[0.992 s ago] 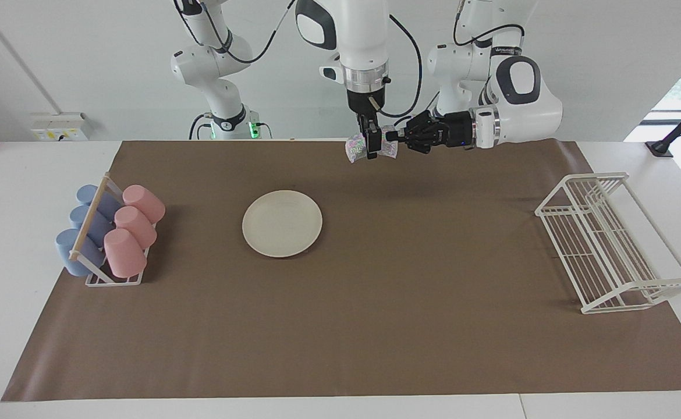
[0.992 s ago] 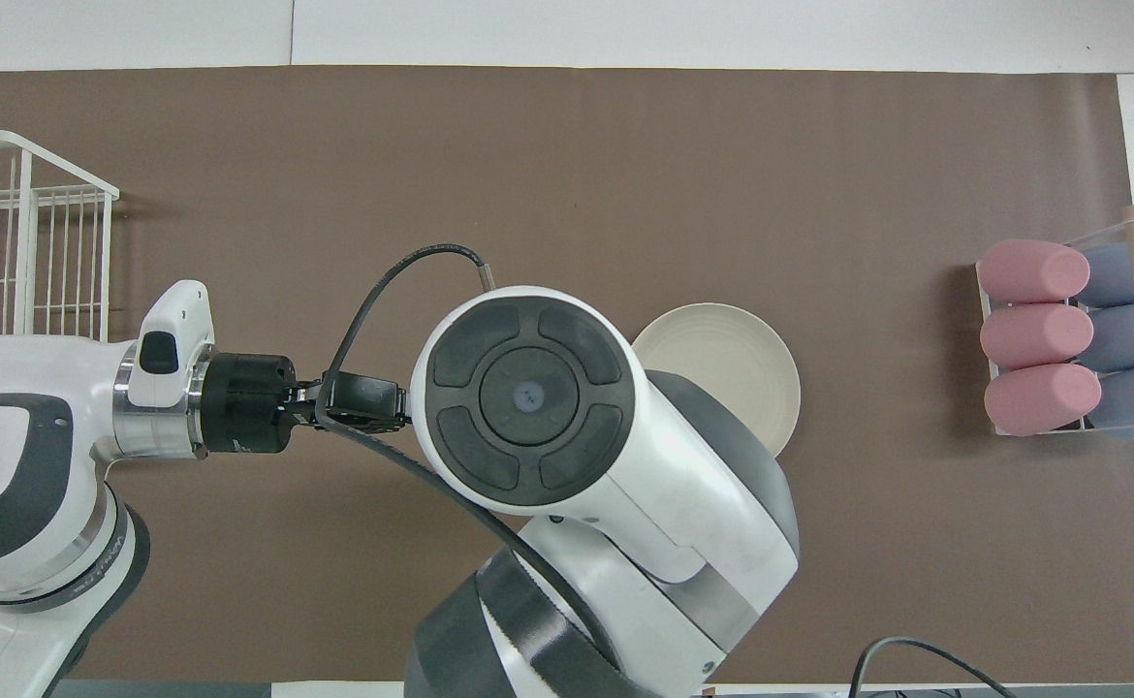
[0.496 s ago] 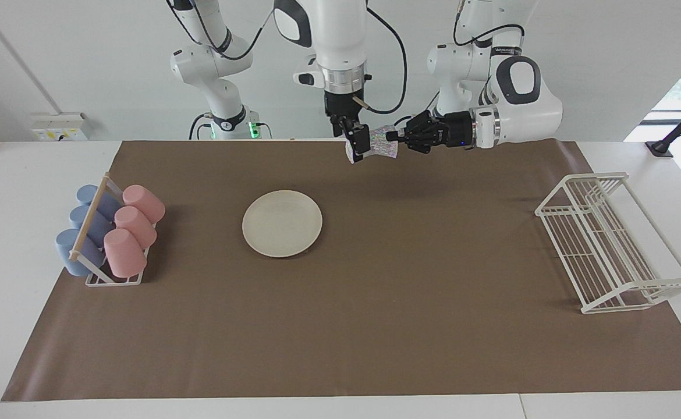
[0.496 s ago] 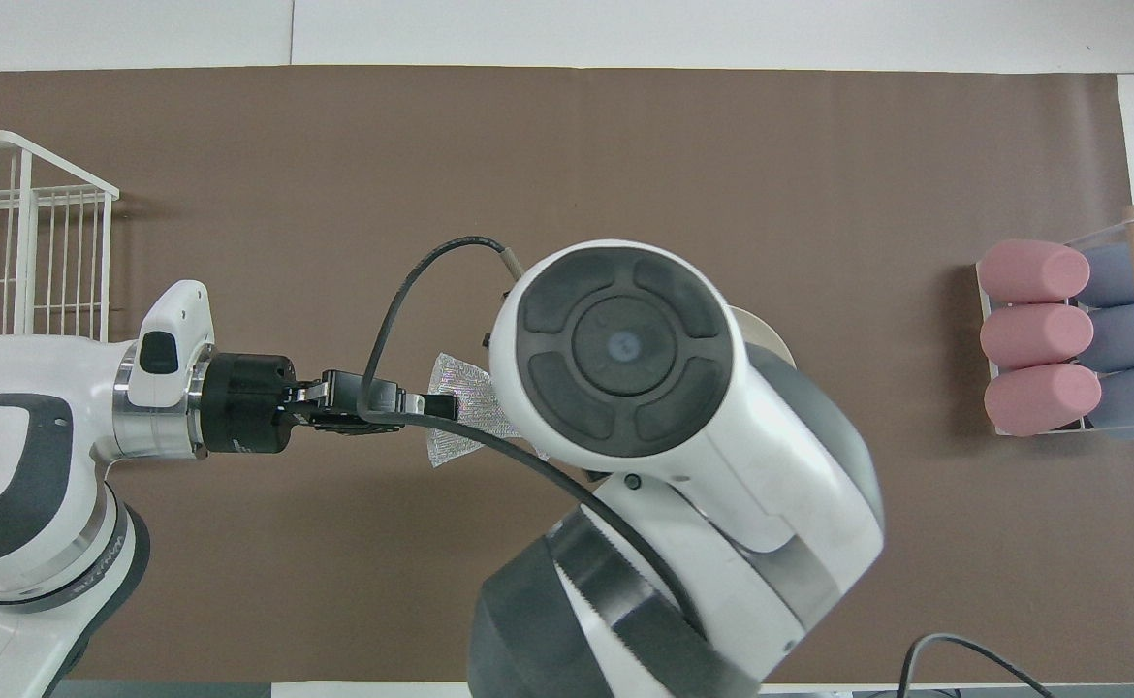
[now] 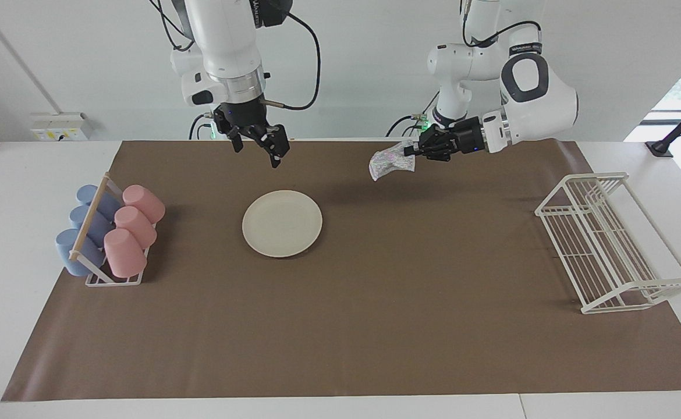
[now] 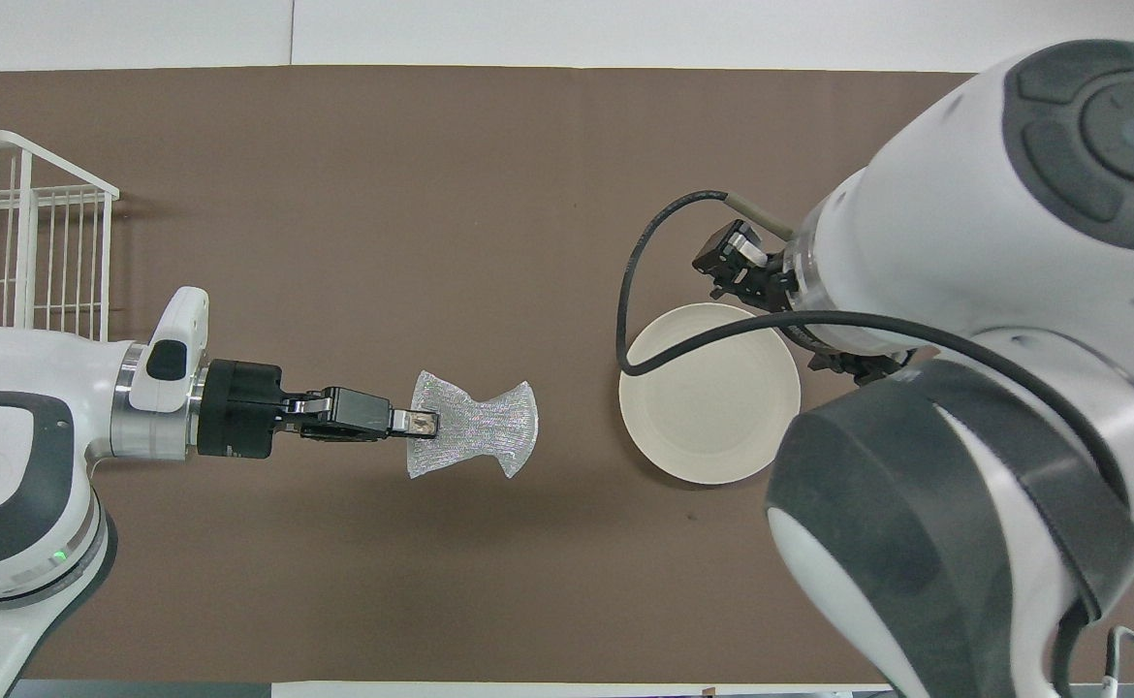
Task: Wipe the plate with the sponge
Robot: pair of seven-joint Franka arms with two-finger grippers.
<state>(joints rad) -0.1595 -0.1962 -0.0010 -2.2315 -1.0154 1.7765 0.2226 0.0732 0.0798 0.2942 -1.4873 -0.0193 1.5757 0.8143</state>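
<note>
The cream plate [image 5: 282, 223] [image 6: 709, 393] lies flat on the brown mat. The silvery mesh sponge [image 5: 392, 162] [image 6: 475, 438] hangs in the air over the mat, toward the left arm's end from the plate. My left gripper [image 5: 408, 152] [image 6: 419, 424] is shut on one edge of it, reaching in level from the side. My right gripper [image 5: 257, 148] [image 6: 734, 269] is up in the air over the mat by the plate's rim, open, with nothing in it. In the overhead view the right arm hides part of the plate.
A rack of pink and blue cups [image 5: 107, 235] [image 6: 1076, 334] lies at the right arm's end of the mat. A white wire rack [image 5: 608, 244] [image 6: 15, 233] stands at the left arm's end.
The right gripper opened, let go of the sponge and swung away toward the plate. The left gripper kept the sponge and drew back slightly with it.
</note>
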